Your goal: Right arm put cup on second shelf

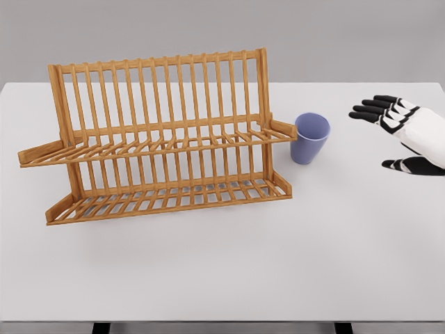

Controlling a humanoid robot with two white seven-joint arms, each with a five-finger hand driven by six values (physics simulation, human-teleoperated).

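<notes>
I see a two-tier slatted wooden dish rack [167, 139] standing on the flat white tabletop [222, 271], and I use it as my landmark. It has a tall slatted back, an upper shelf [160, 145] and a lower shelf [170, 197], both empty.

The small lavender-blue plastic cup [309, 138] stands upright on the tabletop just beside the rack's right end, mouth up. Its rim sits close to the tip of the upper shelf's right side rail; whether they touch I cannot tell. The cup is on neither shelf.

My right hand [400, 132], white with black fingers, comes in from the right edge, well to the right of the rack and on the far side of the cup from it, clearly apart from the cup. Its fingers [372, 110] are close together and stretched out toward the rack, thumb [407, 165] lower and apart from them, holding nothing. It looks to be level with the cup's height rather than resting on the tabletop, though I can't be sure.

My left arm does not show in the head view.
</notes>
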